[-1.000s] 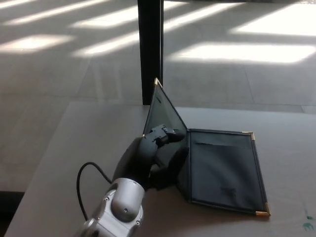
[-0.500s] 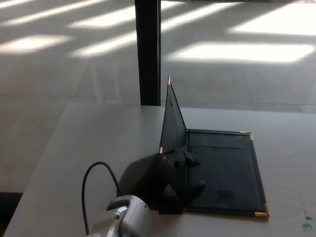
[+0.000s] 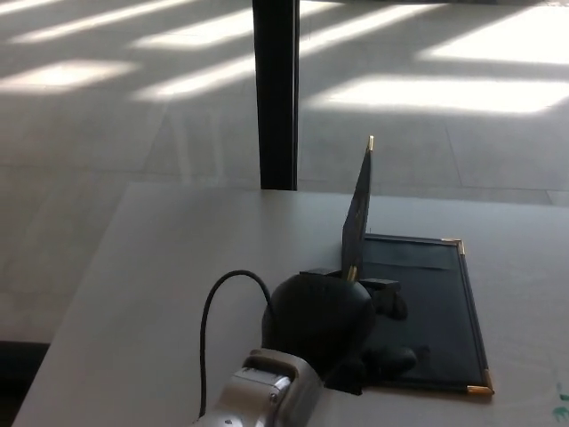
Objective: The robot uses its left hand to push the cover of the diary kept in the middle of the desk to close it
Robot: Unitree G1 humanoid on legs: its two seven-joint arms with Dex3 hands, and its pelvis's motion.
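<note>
**Spotter:** Where's the diary relative to your left robot hand?

**Operator:** The left robot hand (image 3: 333, 325) sits at the near end of the spine. The lower half of the diary (image 3: 422, 311) lies flat on the surface (image 3: 169, 267), stretching away to the right of the robot hand and beyond it. The cover (image 3: 357, 213) stands almost upright just past the robot hand, seen nearly edge-on, with a brass corner at its top.

**Spotter:** Which way does the spine run?

**Operator:** Away from me, near to far. So the cover has to fall to the right, across that line. I judge it is about at the tipping point, and a sideways push to the right should finish the job.

**Spotter:** Is the robot hand holding anything?

**Operator:** I see nothing clamped. Two fingers (image 3: 391, 302) reach apart over the flat pages, right of the spine, and the bulk of the robot hand is against the cover's near bottom edge. I can't tell exactly where contact is, since the knuckles block it.

**Spotter:** And the right one?

**Operator:** Not in view. The left is the only one near.
</note>
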